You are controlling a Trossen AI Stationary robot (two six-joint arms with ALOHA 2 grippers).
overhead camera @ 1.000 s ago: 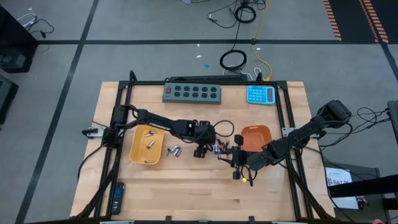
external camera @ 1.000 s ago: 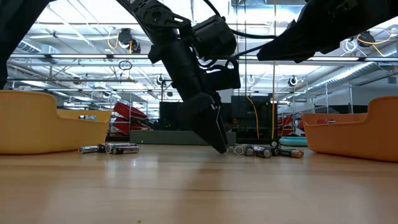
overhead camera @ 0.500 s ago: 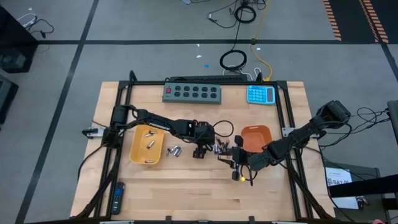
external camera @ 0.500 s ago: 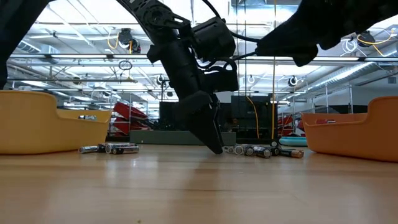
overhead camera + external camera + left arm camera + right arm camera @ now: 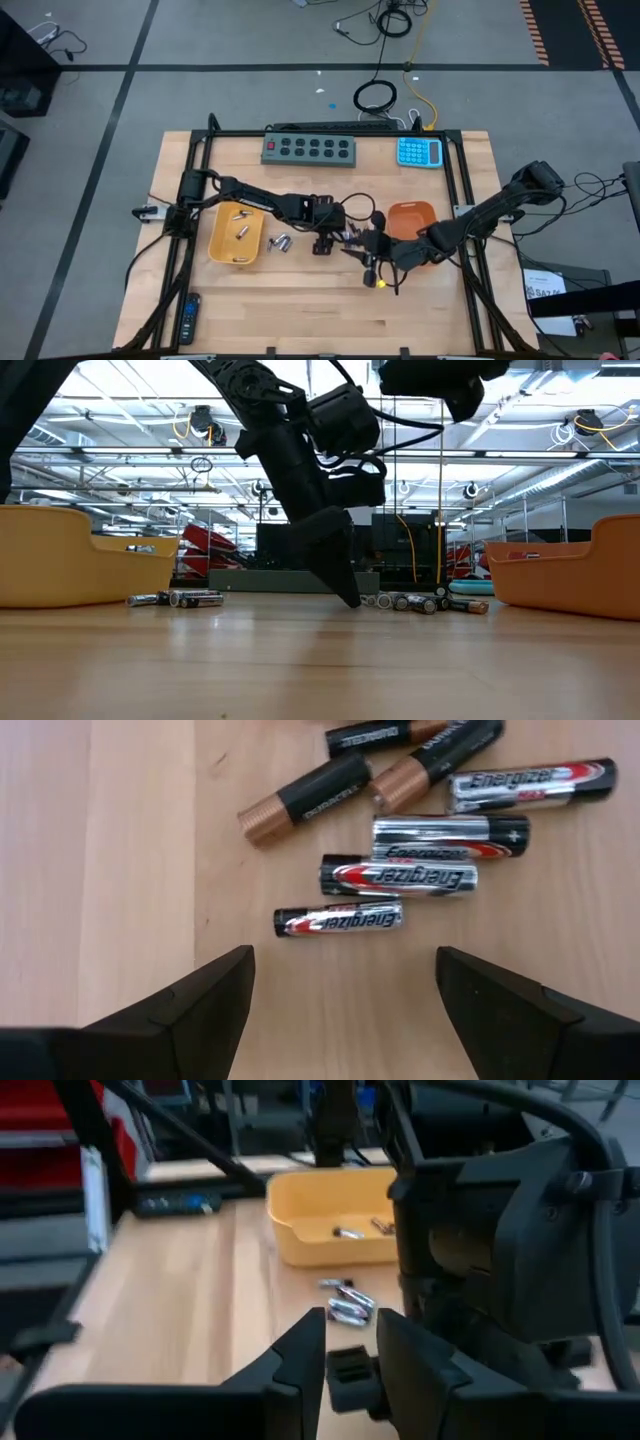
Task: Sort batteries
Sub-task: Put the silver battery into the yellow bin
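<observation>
Left gripper point(image 5: 340, 982) down over the batteries point(image 5: 338, 919), jaws wide, nearest cell just ahead, crosswise to them (right gripper point(image 5: 350, 1342) aloft, jaws narrow and empty).

Batteries point(image 5: 400, 875) lie flat in a loose cluster on the wood — silver-black and copper-black, some thinner.

"Energizer" on silver batteries point(image 5: 400, 877); "Duracell" on copper-topped battery point(image 5: 305, 808).
</observation>
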